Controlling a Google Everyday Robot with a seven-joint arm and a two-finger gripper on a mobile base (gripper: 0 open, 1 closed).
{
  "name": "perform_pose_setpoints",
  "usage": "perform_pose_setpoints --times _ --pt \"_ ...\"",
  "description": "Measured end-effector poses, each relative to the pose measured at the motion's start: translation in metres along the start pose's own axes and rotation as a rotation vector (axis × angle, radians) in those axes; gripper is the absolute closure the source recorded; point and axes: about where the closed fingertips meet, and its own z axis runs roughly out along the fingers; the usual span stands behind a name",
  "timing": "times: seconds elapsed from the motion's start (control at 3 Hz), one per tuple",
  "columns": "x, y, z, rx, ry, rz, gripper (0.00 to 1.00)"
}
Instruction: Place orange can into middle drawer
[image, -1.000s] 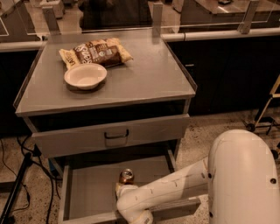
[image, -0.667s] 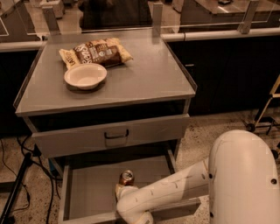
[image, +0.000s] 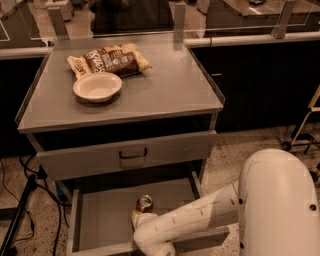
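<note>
The orange can (image: 145, 202) stands upright on the floor of the pulled-out middle drawer (image: 102, 217), near its centre, silver top showing. My gripper (image: 136, 218) is low in the drawer right beside the can on its near side, mostly hidden behind my white arm (image: 190, 220), which reaches in from the right. The can's lower part is hidden by the wrist.
Above the open drawer is a closed drawer front with a dark loop handle (image: 132, 153). On the cabinet top (image: 170, 90) lie a brown snack bag (image: 110, 59) and a white bowl (image: 97, 86). A black stand leg and cables (image: 20, 215) are at the left, a wheeled frame (image: 300, 130) at the right.
</note>
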Motion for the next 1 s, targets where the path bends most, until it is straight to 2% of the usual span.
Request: perform_pose_setpoints --times 0.67,1.0 --pt "0.0 0.0 0.0 0.0 0.0 0.0 0.11" --pt "0.0 0.0 0.0 0.0 0.0 0.0 0.0"
